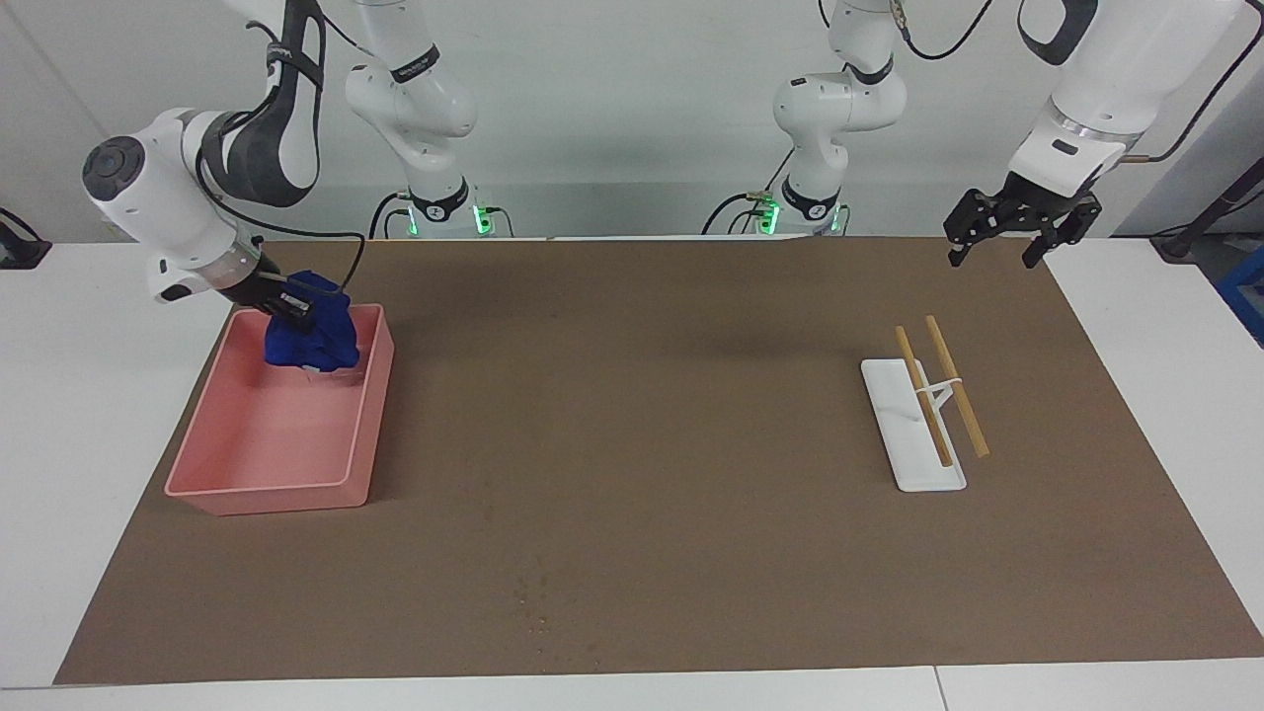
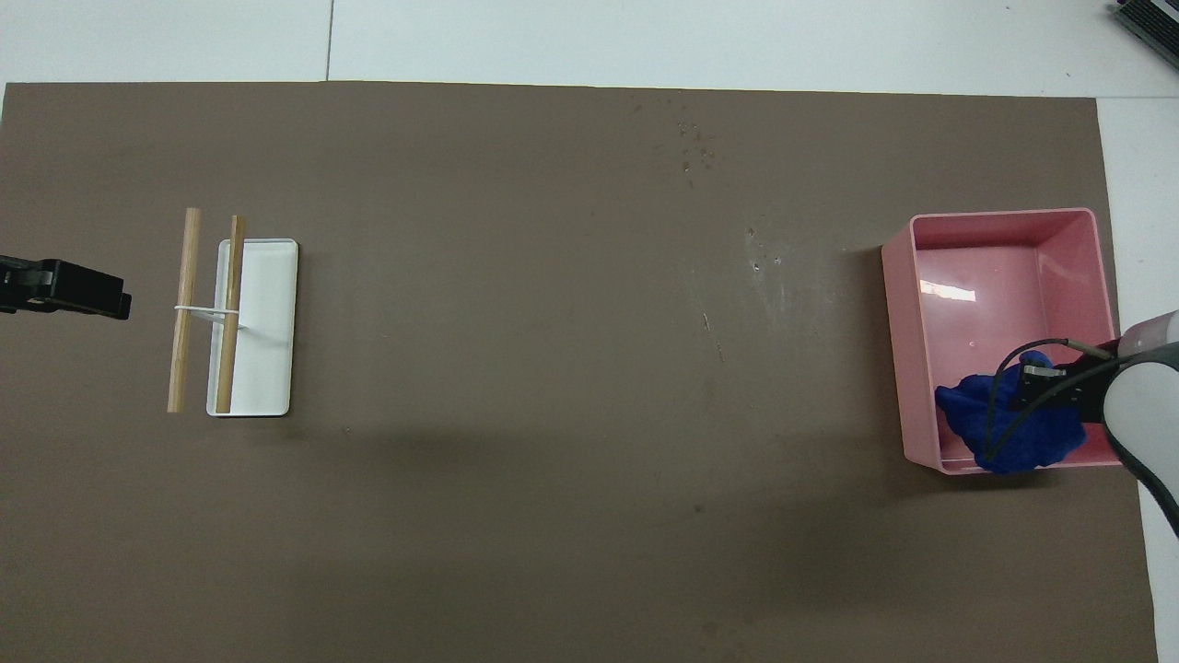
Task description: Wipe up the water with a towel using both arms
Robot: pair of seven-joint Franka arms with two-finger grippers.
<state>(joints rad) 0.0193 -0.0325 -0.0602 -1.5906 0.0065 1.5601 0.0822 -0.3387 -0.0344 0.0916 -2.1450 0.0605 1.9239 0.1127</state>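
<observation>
Facing view, left of frame: the right end effector (image 1: 296, 308) pinches the towel (image 1: 314, 341) inside the pink tray (image 1: 267, 484). Water droplets (image 1: 538, 617) lie at lower centre. The left end effector (image 1: 1020, 229), fingers spread, waits at upper right.

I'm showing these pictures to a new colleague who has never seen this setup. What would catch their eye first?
Probably the blue towel, bunched in the pink tray at the right arm's end of the table, with the right gripper closed on it. Next, two wooden sticks propped over a white tray at the left arm's end, where the left gripper waits, open.
</observation>
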